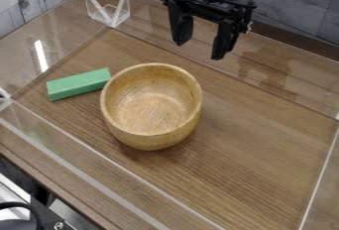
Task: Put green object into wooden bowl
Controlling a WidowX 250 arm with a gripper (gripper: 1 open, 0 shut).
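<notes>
A small flat bright green object (78,83) lies on the wooden table left of the bowl, right up against it. The round light-tan wooden bowl (153,105) stands near the middle of the table, with nothing inside it. My black gripper (199,36) hangs in the air at the back, above and beyond the bowl, pointing down. Its fingers stand apart and open, with nothing between them.
Clear acrylic walls (54,36) ring the wooden tabletop (265,125). A small clear angled stand (106,9) sits at the back left corner. Dark cables show at the bottom left.
</notes>
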